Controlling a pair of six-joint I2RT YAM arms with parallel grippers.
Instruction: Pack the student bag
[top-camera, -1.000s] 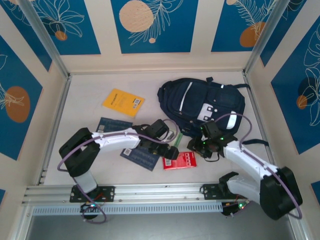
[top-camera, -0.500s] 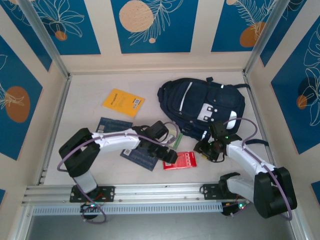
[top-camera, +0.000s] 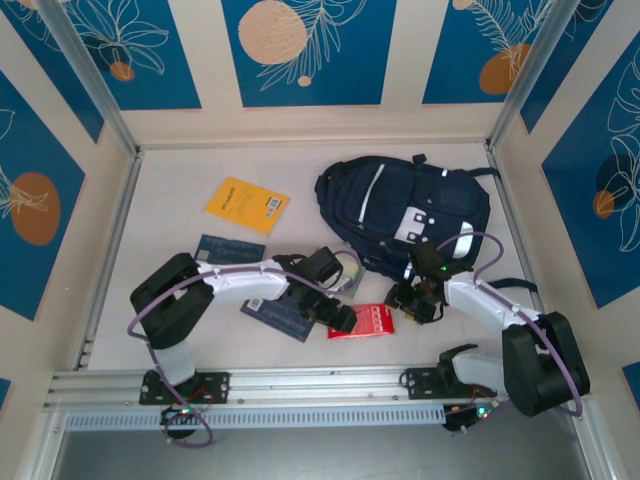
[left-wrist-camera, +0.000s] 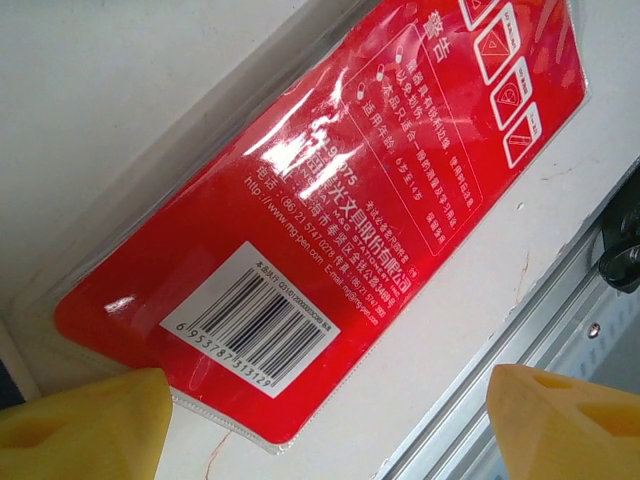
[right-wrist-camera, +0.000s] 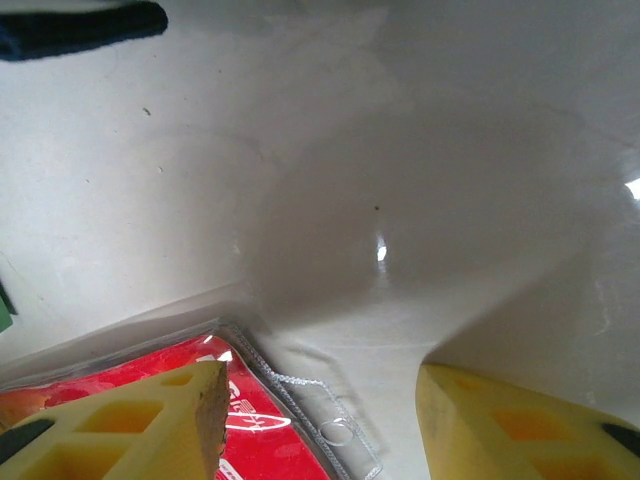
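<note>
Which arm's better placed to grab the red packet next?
Left, I'd say. The left gripper, open, hangs over the red packet, barcode end between its fingers. The right gripper has mostly bare table in its gap, only the packet's corner by one finger.

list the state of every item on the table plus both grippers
student bag, lying flat, front up; zips unclear
red packet, flat on the table, barcode side up, not gripped
yellow booklet, flat, closed
far blue notebook, flat, closed
near blue notebook, flat, partly under the left arm
left gripper, open, over the red packet's barcode end
right gripper, open, empty, at the packet's clear edge
</note>
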